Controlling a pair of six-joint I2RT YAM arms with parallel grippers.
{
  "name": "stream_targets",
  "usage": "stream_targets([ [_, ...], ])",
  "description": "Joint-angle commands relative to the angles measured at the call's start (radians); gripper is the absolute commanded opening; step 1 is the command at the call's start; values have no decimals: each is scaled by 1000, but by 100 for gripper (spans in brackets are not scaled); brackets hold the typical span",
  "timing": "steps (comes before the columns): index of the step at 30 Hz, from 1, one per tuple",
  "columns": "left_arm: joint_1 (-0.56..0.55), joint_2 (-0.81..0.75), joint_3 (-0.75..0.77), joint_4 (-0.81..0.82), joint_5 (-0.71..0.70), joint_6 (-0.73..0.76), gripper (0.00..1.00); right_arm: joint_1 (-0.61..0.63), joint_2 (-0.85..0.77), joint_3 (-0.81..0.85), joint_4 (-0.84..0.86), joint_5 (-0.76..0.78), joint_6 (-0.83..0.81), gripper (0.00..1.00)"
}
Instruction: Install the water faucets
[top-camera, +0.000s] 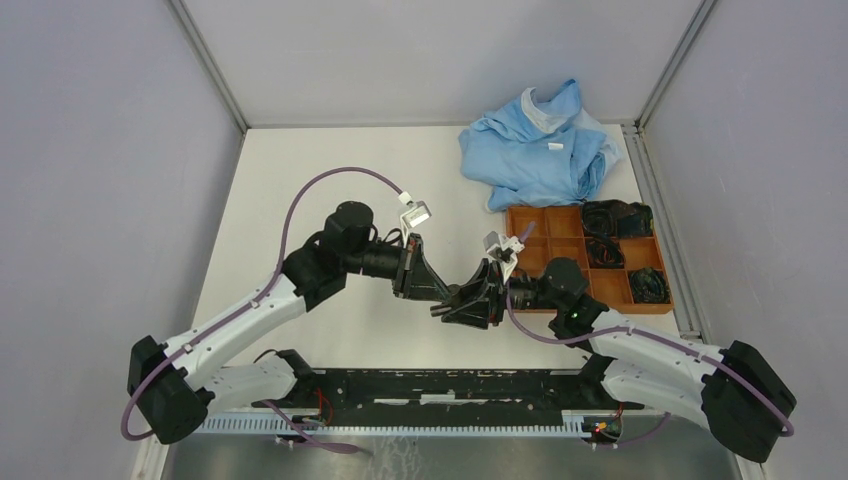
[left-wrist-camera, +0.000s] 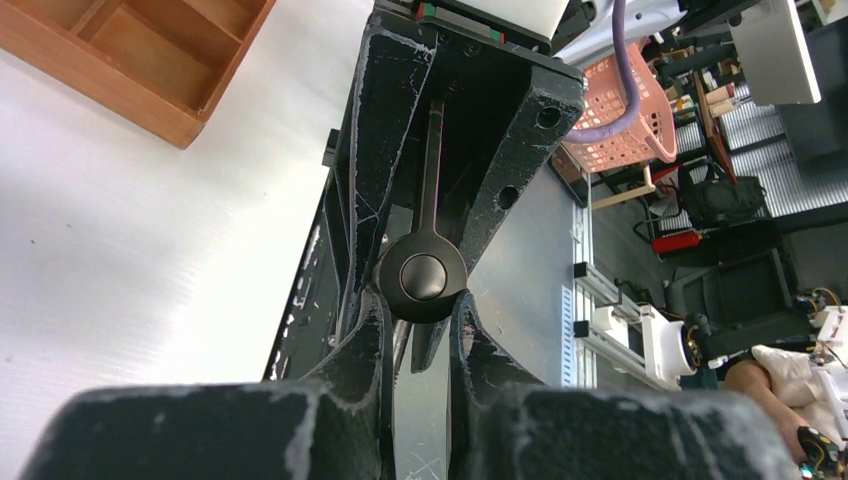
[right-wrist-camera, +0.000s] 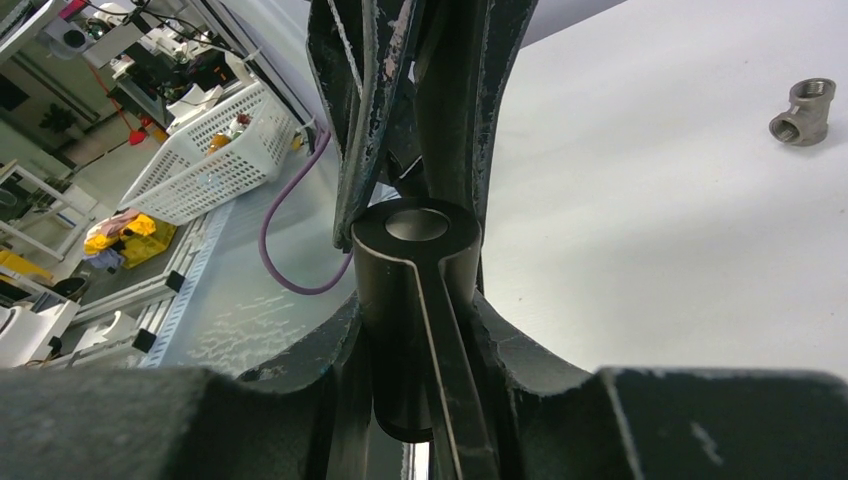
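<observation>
Both arms meet at the middle of the white table (top-camera: 330, 180), each clamped on the same stubby dark metal cylinder fitting with a thin flat lever (right-wrist-camera: 395, 320).

In the left wrist view the fitting's round end sits at centre frame, and the lever runs up between the opposite black fingers. In the right wrist view the right gripper (right-wrist-camera: 418, 300) is closed on the cylinder's sides, low in the centre. The grey metal T-shaped pipe fitting (right-wrist-camera: 803, 110) lies loose on the table at the upper right of that view, well apart from both grippers. In the overhead view an orange compartment tray (top-camera: 560, 222) sits right of centre, with a crumpled light blue cloth (top-camera: 535, 150) just above it.
</observation>
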Motion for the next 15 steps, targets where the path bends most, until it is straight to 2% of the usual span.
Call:
stream_targets([
  [1, -43, 51, 67, 119, -24, -14, 2, 42, 32, 94, 24, -33, -25, 0],
  [15, -73, 98, 80, 250, -14, -80, 2, 52, 29, 94, -6, -52, -63, 0],
])
